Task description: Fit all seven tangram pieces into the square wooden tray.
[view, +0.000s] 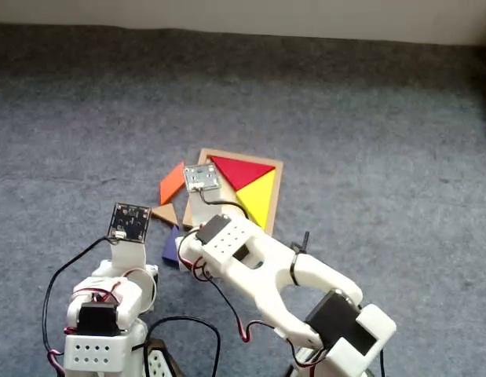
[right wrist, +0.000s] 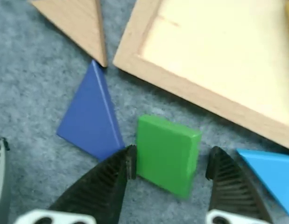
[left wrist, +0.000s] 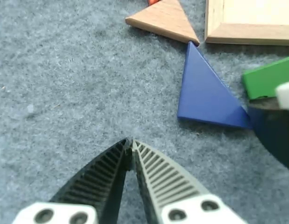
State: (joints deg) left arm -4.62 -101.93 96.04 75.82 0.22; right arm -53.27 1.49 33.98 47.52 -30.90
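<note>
A square wooden tray point(view: 250, 156) is shown on grey carpet point(view: 368, 118), with a red triangle point(view: 241, 169) and a yellow triangle point(view: 258, 198) fitted inside. Outside the tray, an orange parallelogram point(view: 171, 182) is laid at nine o'clock, a tan triangle point(view: 165, 214) at eight and a blue triangle point(view: 171, 247) at seven. The right gripper point(right wrist: 170, 163) is held released astride a green square point(right wrist: 167, 151). The left gripper point(left wrist: 131, 142) is clenched on nothing.

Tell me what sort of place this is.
Likely an indoor robot workbench: a grey carpet-like surface, the left arm and right arm with loose cables, and a wooden tray beside a blue triangle.
</note>
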